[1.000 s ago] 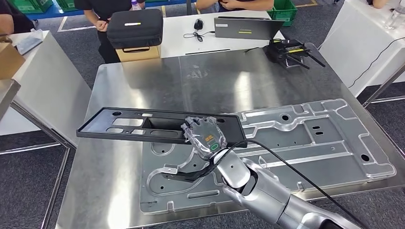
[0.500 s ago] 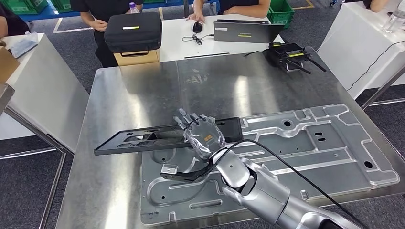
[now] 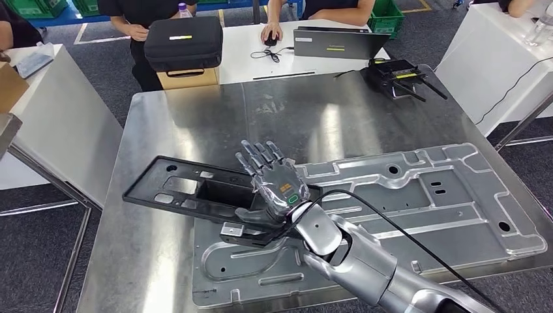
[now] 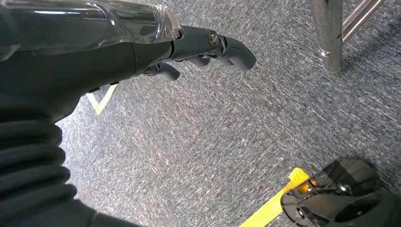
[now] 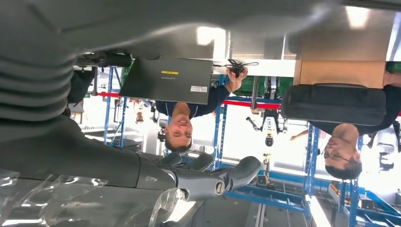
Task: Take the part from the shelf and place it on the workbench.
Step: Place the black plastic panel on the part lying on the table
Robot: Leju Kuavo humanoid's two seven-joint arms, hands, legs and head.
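The long black part [image 3: 176, 189], a flat frame with cut-outs and a deep pocket, lies on the steel workbench [image 3: 195, 117]. Its right end overlaps the big stamped metal panel [image 3: 424, 195]. My right hand [image 3: 274, 186] is over the part's right half, fingers straight and spread, lifted off its far edge, thumb by its near edge. In the right wrist view the fingers [image 5: 208, 182] stretch out with nothing between them. My left hand [image 4: 142, 52] hangs above the grey carpet and holds nothing.
A black device with antennas [image 3: 394, 72] sits at the bench's far right corner. Beyond it a white table carries a laptop [image 3: 336, 42] and a black case [image 3: 184, 40], with people standing behind. White tables flank the bench on both sides.
The part dropped from a level carry to lying on the bench, its right end swinging nearer me. My right hand's fingers lifted and spread off its far edge.
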